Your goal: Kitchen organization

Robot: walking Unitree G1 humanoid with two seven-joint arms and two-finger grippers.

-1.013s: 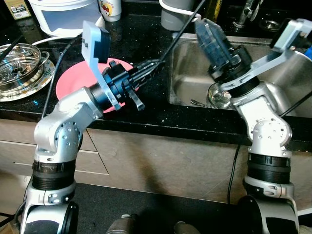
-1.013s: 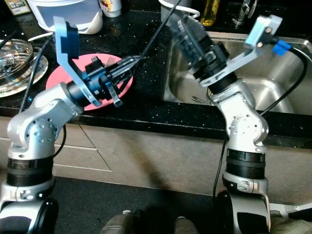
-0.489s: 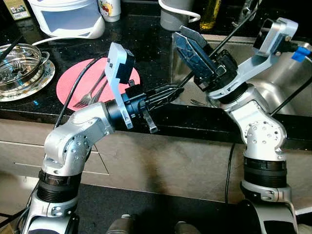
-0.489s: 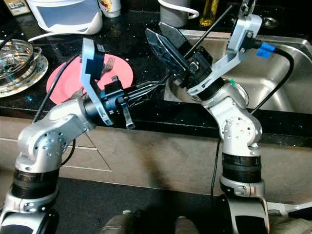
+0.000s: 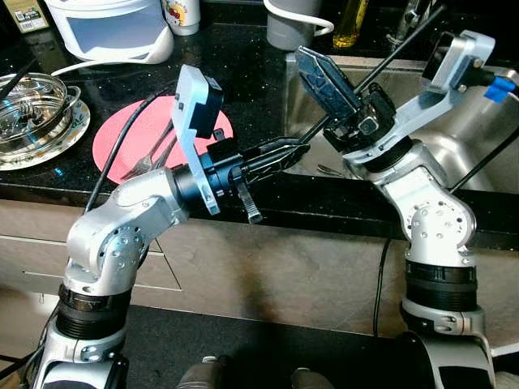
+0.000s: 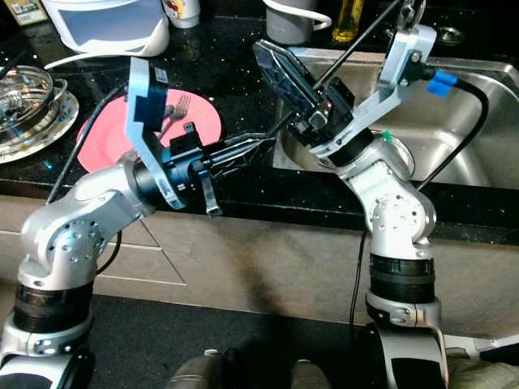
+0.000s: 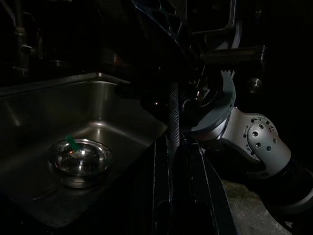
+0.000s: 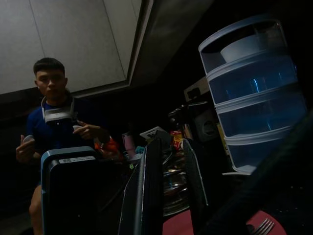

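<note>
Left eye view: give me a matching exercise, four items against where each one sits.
Items:
1. forks
2. steel bowl
3. glass dish
4. left gripper

Places:
A. in the sink
B. over the counter's front edge, beside the sink
C. on the pink plate
D. far left of the counter

Pairs: 1-C, 2-A, 3-D, 4-B

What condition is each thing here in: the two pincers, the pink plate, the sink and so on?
Left pincer: shut on a long thin dark rod, at the sink's edge.
Right pincer: raised over the sink's left rim, fingers slightly apart, empty.
Pink plate: flat on the counter, two forks lying on it.
Sink: holds a metal bowl, upright.
Glass dish: sits on a plate, left counter.
</note>
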